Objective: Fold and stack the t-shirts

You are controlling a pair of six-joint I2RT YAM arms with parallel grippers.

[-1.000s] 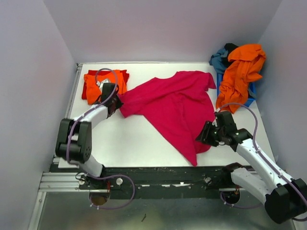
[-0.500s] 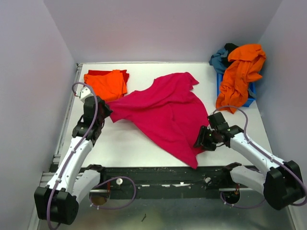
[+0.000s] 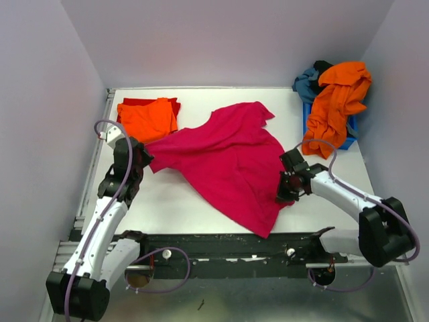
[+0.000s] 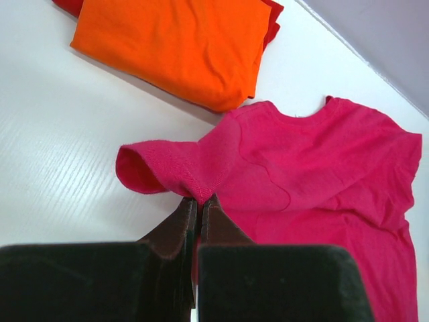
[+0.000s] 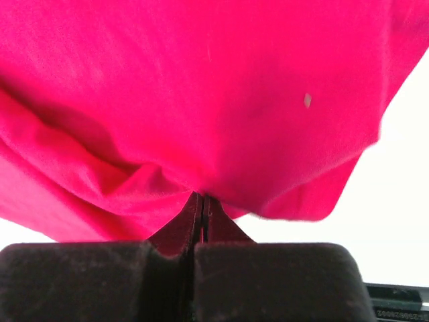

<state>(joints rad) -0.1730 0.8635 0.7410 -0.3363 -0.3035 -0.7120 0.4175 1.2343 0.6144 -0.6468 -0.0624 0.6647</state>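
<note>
pink tee: lies crumpled on a diagonal mid-table, between the two arms, not flat.
left gripper: pinched closed on the sleeve hem at the tee's left end.
right gripper: clamped on a bunched fold at the tee's right edge.
step: probably spreading the tee flat before folding.
how: pull both ends apart evenly, low over the table, until wrinkles go; keep off the folded orange tee.
risk: thin hem pinch may slip.
</note>
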